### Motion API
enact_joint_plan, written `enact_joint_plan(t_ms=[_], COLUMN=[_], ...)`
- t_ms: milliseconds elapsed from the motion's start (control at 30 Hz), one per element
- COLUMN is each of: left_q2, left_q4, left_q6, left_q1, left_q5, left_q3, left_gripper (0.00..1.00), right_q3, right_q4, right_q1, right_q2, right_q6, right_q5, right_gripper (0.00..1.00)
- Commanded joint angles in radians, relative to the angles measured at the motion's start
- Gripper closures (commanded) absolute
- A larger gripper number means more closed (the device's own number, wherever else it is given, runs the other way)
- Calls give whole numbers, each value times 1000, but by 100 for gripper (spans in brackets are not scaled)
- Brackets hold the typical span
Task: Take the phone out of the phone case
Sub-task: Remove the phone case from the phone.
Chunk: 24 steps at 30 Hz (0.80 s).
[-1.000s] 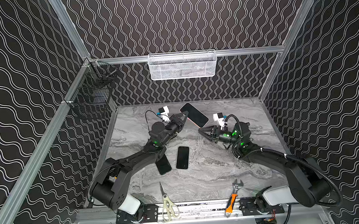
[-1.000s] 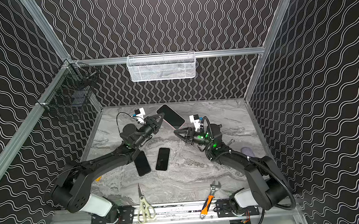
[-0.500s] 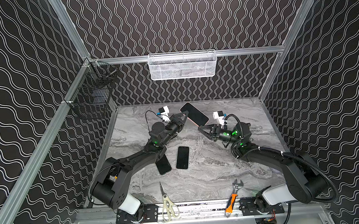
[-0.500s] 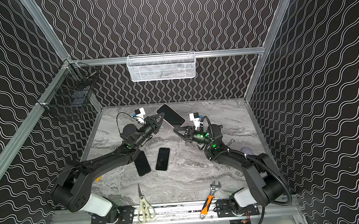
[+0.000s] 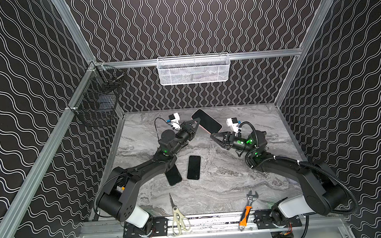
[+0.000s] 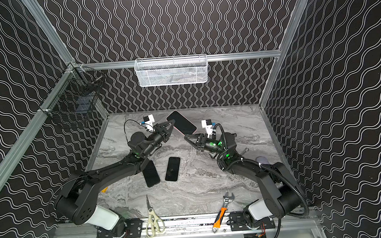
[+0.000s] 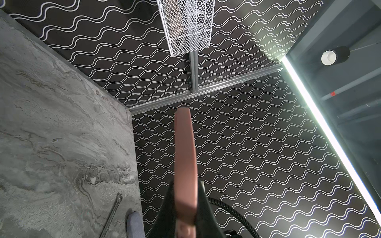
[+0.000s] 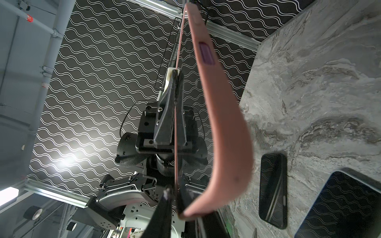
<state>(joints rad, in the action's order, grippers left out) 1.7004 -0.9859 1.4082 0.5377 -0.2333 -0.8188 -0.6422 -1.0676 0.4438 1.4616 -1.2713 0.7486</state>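
Observation:
The phone (image 5: 206, 121) (image 6: 181, 122) is held tilted above the back of the table, dark screen up, inside its pink phone case (image 7: 185, 152) (image 8: 223, 123). My left gripper (image 5: 198, 123) (image 6: 173, 125) (image 7: 185, 186) is shut on one edge of the phone case. My right gripper (image 5: 212, 135) (image 6: 185, 137) (image 8: 179, 204) reaches in from the right. One of its fingers lies against the screen side and the other against the back of the case's near corner. No gap shows between case and phone.
Two bare black phones (image 5: 193, 167) (image 5: 173, 174) lie flat mid-table. Scissors (image 5: 176, 213) and an orange-handled wrench (image 5: 248, 208) rest by the front rail. A white mesh basket (image 5: 194, 70) hangs on the back wall, a black wire basket (image 5: 96, 100) on the left.
My right gripper has moved up slightly at the held phone's corner, and its jaws have narrowed onto it. The left gripper and the phone have stayed put.

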Motion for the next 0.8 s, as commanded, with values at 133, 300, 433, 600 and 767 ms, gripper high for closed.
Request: enact_joint_plan(t_ms=[133,300,433,600,767], left_q2=[-6,-5,-8,-15,-24], left_q4=[-63,-64,-63,-63,-62], left_q6=[8,15,43,104,163], left_q1=[3,11,21,36,47], left_q5=[-8,0,15,38,43], left_q3=[3,1,7,19,17], left_gripper=[100,100,100,100,100], right_q3=[-1,7,12,24,43], right_q4=[-67,-74,-44,28,151], right_q1=[-1,-1,-1,2,16], right_q2=[-1,-1,-10,-34,-77], right_q6=[-10,-5,30,122,286], right_q5=[-21,-36,-55,-87,-159], right_gripper=[79,92,94,94,95])
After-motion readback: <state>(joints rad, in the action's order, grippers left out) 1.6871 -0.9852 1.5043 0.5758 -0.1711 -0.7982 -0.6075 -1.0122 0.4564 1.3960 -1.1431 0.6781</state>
